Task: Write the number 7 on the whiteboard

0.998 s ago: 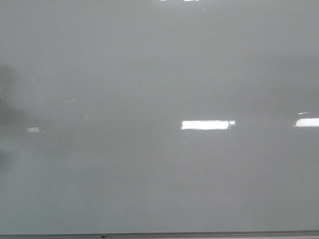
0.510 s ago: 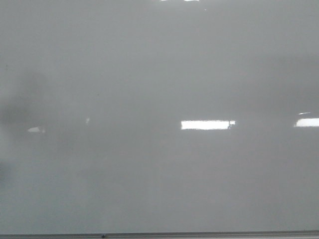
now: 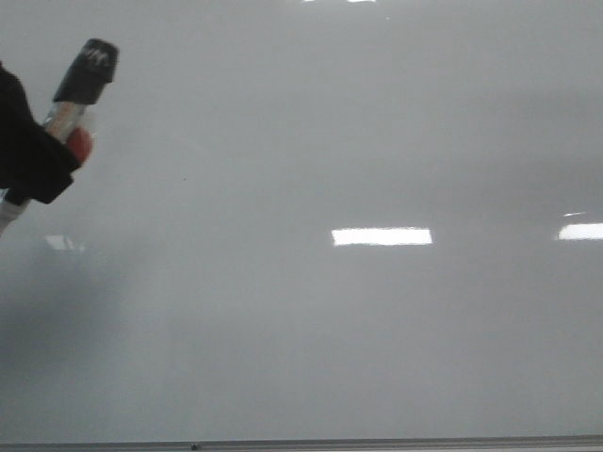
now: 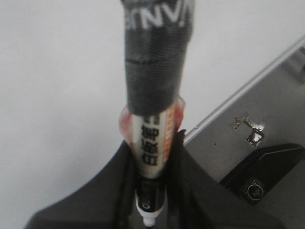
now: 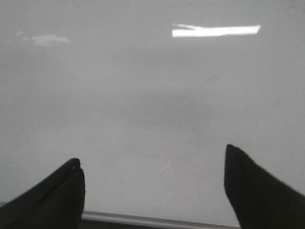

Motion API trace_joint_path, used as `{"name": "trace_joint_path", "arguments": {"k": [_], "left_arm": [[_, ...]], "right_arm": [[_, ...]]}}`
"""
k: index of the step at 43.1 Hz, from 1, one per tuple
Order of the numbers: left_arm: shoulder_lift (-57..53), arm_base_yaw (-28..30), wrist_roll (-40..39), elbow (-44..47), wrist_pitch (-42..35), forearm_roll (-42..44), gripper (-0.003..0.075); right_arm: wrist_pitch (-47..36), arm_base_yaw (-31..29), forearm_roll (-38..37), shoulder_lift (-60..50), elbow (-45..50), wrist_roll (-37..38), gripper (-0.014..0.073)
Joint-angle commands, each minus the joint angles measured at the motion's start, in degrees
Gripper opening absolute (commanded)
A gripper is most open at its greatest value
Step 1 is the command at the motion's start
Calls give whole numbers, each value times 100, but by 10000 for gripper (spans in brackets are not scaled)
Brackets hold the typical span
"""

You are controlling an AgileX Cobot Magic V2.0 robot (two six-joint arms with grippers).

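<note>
The whiteboard (image 3: 330,141) fills the front view, glossy pale grey, with a thin grey edge strip (image 3: 377,443) along the bottom. No number 7 shows on it. My left gripper (image 3: 38,155) comes in at the left edge, shut on a marker (image 3: 85,75) with a black tape-wrapped end pointing up. In the left wrist view the marker (image 4: 155,95) sits clamped between the fingers of my left gripper (image 4: 152,140), over the board (image 4: 57,71). My right gripper (image 5: 152,167) is open and empty over the board (image 5: 143,86), near its edge strip (image 5: 143,220).
Bright rectangular light reflections (image 3: 382,236) lie on the board at middle right and at the right edge (image 3: 581,231). In the left wrist view a grey surface lies beyond the board's edge, with a black device (image 4: 262,179) and scraps of foil (image 4: 250,129) on it.
My left gripper with the marker has come into the front view from the left; before, only a dark shadow showed there. The middle reflection has shifted slightly left.
</note>
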Motion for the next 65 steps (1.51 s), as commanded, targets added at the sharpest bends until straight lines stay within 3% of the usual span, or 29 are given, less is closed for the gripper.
{"name": "trace_joint_path", "arguments": {"k": [1, 6, 14, 18, 30, 50, 56, 65], "left_arm": [[-423, -559, 525, -208, -316, -75, -20], [-788, -1158, 952, -208, -329, -75, -20], [-1146, -1860, 1007, -208, -238, -75, -20], [-1243, -2194, 1007, -208, -162, -75, -20], [-1244, -2864, 1007, -208, -141, -75, -20], [-1254, -2868, 1007, -208, -295, -75, -20], [-1254, -2868, 1007, -208, -304, -75, -20], [-1254, -2868, 1007, -208, -399, -75, -20]], "right_arm": [[64, 388, 165, 492, -532, -349, 614], [534, 1109, 673, 972, -1028, -1269, 614], [1583, 2330, 1667, 1844, -1887, -2882, 614], [1982, 2884, 1913, 2293, -2380, -3274, 614], [2000, 4041, 1978, 3551, -3591, -3426, 614], [2023, 4574, 2071, 4634, -4173, -3556, 607], [2023, 4574, 2076, 4643, -4173, -3556, 500], [2021, 4574, 2076, 4643, -4173, -3556, 211]]}}
